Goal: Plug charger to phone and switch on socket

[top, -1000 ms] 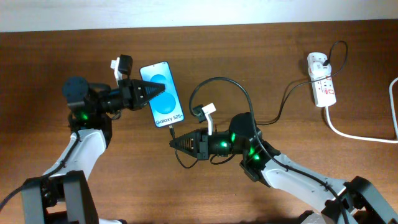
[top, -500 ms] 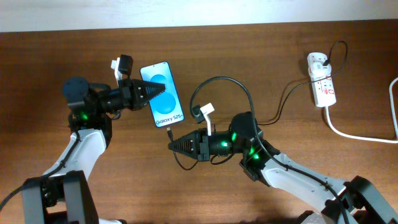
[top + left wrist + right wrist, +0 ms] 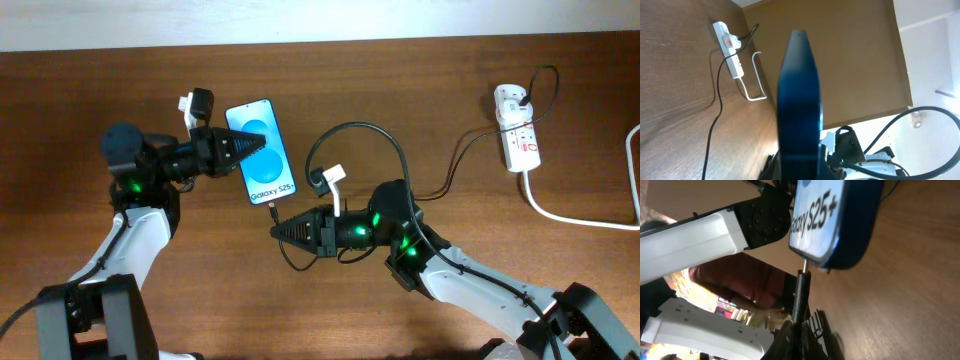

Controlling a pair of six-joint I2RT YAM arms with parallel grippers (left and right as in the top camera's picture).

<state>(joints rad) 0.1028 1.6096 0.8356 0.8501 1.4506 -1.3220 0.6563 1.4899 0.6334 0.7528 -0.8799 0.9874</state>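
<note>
Right jaws, pinching the charger (image 3: 801, 290), edged its tip to the phone (image 3: 268, 178) clamped in left jaws; insertion pending.

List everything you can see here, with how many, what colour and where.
phone: one, black frame with blue screen, left of centre
charger: one, black, runs from the socket and loops to the phone's bottom edge
socket: one, white with red, far right
cord: one, white, from socket to right edge
table: one, brown wood, under everything
left claw: one, black, shut on phone
right claw: one, black, shut on charger tip
</note>
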